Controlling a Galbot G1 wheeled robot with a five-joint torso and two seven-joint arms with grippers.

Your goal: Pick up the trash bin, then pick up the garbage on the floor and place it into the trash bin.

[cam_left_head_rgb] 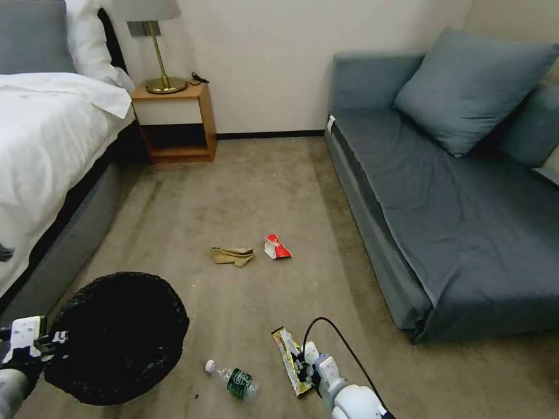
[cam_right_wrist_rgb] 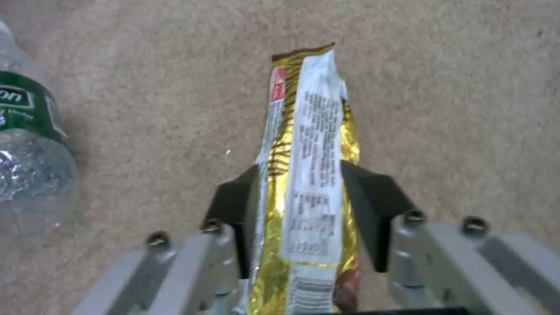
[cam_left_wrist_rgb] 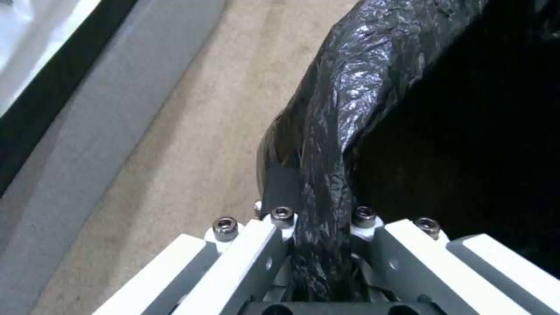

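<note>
Between right gripper (cam_right_wrist_rgb: 303,205) pads, gold wrapper (cam_right_wrist_rgb: 309,144).

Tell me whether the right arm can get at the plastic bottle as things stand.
Probably not yet: the right gripper is straddling the gold wrapper. The bottle lies close beside it on open carpet.

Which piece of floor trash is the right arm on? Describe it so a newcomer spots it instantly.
Start at the grey sofa and look down at the carpet off its near corner, by the right gripper. Its jaws straddle the snack wrapper, close against both sides. Unlike the clear bottle lying beside it, the wrapper is a long, flat, gold-yellow strip with a white printed panel.
</note>
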